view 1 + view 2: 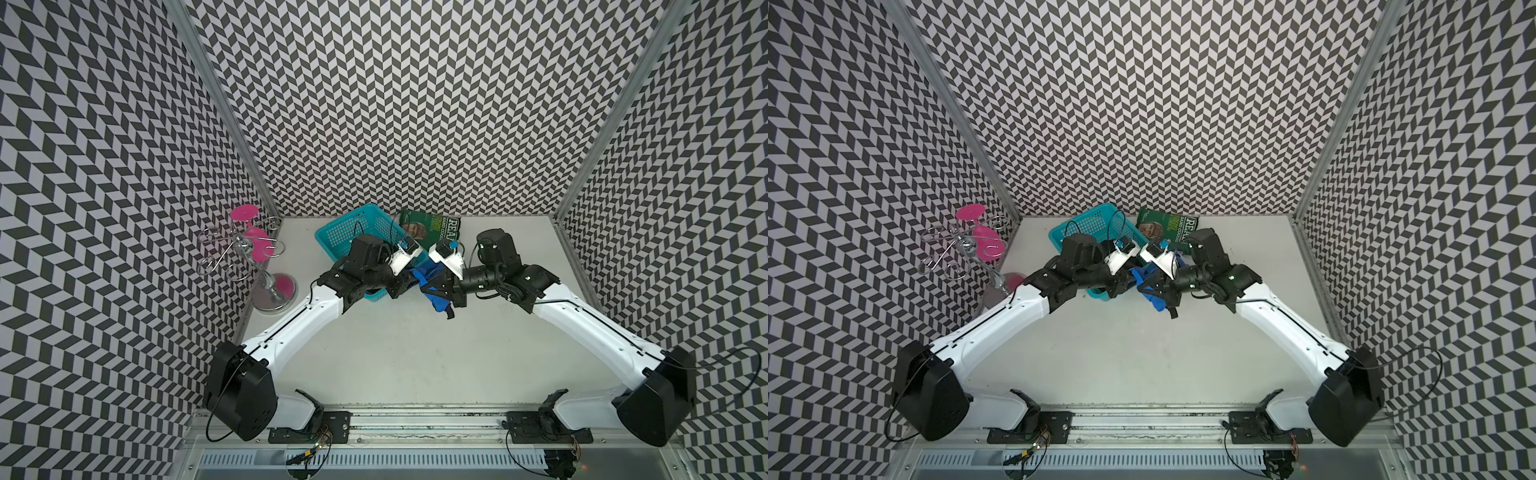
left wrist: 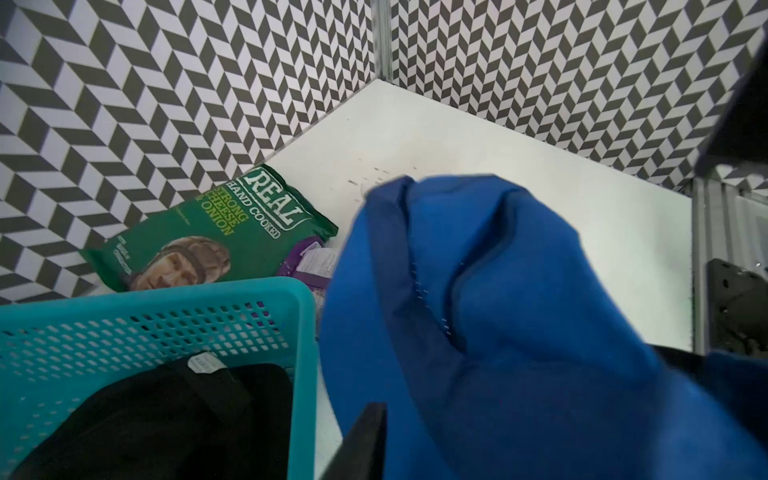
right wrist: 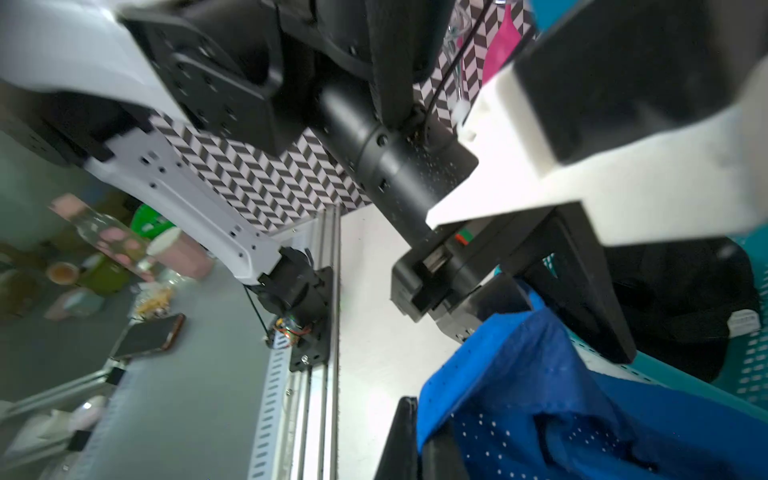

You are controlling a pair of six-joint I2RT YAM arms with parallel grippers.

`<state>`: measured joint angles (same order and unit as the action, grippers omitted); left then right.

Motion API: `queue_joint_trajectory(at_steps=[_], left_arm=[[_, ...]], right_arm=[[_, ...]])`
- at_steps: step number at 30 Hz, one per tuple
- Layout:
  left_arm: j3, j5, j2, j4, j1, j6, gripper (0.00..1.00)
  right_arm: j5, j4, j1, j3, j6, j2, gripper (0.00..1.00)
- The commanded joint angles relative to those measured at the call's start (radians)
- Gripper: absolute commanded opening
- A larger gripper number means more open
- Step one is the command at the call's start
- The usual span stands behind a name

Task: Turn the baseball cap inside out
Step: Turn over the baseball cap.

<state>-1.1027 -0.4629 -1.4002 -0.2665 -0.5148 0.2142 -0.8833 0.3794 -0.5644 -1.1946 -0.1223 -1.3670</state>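
- Location: the baseball cap [image 2: 478, 311], blue, hangs between the two hands over the middle of the tabletop [image 1: 395, 365]. It is just beside the teal basket [image 2: 166, 295] and in front of a green crisp packet [image 2: 216, 232]. It appears lifted clear of the surface.
- Right hand [image 1: 434, 292]: fully closed, with cap cloth pinched in it; the perforated blue cloth bunches at its jaws in the right wrist view.
- Left hand [image 1: 405, 284]: jaws stand partly apart in the right wrist view, with cap cloth between them but no pinch evident.
- Handling, as judged: the crown is soft, light cloth that folds and creases readily. The brim, not clearly in view, is likely the only stiff part. A dark back strap [image 1: 450, 312] dangles loose below.
- Recommended hold: grip the crown's rim at two opposite points, then push the crown through. The strap alone would give poor control.
- Hazard: a one-sided grip lets the cloth sag and twist, and the basket wall is close enough to snag.
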Motion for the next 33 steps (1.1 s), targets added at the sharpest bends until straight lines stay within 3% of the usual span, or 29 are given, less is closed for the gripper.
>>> queue_joint_trajectory(at_steps=[1,4,5,11,17,21,24,27,33], left_arm=[[0.036,0.002,0.013,0.125,0.043,-0.093,0.63],[0.091,0.076,0.062,0.139,0.053,-0.119,0.99],[0.11,0.1,0.086,0.138,0.054,-0.122,1.0],[0.191,0.123,0.237,0.125,0.053,-0.11,1.0],[0.226,-0.115,0.344,0.229,0.049,-0.187,0.98],[0.23,-0.332,0.286,0.371,0.031,-0.341,0.89],[0.213,-0.418,0.226,0.454,0.005,-0.421,0.77],[0.205,-0.463,0.186,0.516,-0.023,-0.446,0.68],[0.194,-0.507,0.135,0.521,-0.045,-0.446,0.65]], right_arm=[[-0.146,-0.187,0.055,0.054,0.198,0.036,0.0],[-0.137,-0.349,0.101,0.117,0.344,0.062,0.0],[-0.139,-0.388,0.115,0.133,0.375,0.066,0.0],[-0.173,-0.38,0.146,0.112,0.4,0.034,0.0],[-0.211,-0.371,0.147,0.086,0.403,0.022,0.0],[-0.246,-0.385,0.147,0.084,0.417,0.03,0.0],[-0.27,-0.388,0.147,0.079,0.428,0.035,0.0],[-0.276,-0.393,0.147,0.076,0.439,0.046,0.0],[-0.29,-0.409,0.147,0.064,0.462,0.056,0.0]])
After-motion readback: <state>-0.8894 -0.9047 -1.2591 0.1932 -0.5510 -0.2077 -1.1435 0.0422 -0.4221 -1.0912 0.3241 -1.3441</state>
